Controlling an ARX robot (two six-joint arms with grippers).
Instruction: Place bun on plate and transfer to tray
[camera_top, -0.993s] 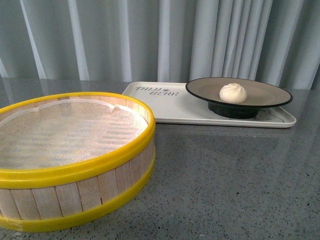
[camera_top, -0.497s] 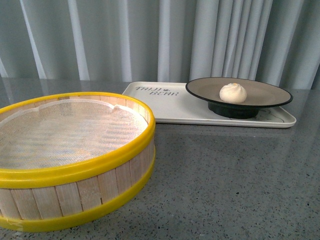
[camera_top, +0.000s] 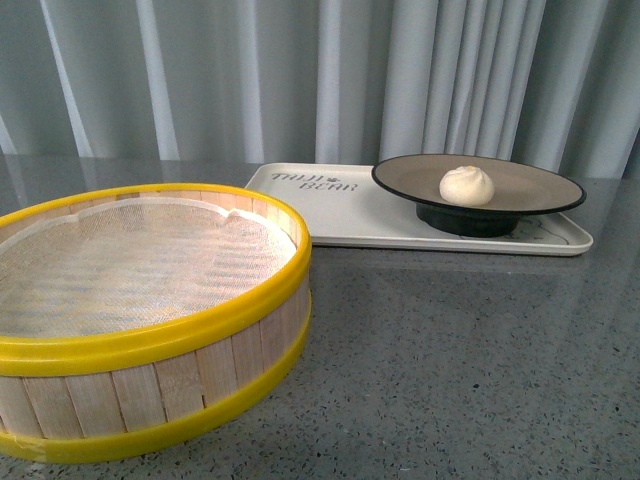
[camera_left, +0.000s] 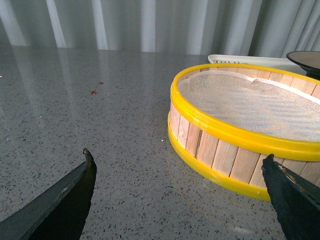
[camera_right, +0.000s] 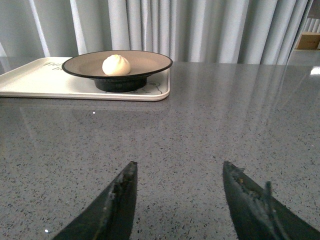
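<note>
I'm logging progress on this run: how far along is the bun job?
It looks finished. The bun sits on the plate, and the plate stands on the tray. Nothing is in hand: the left claw and right claw are open and empty, away from the tray. The steamer basket holds no bun. Nothing visible remains.

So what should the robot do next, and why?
Probably nothing more than keep both arms back: the bun already sits on the plate, which stands on the tray. The left gripper and right gripper are open and hold nothing.
</note>
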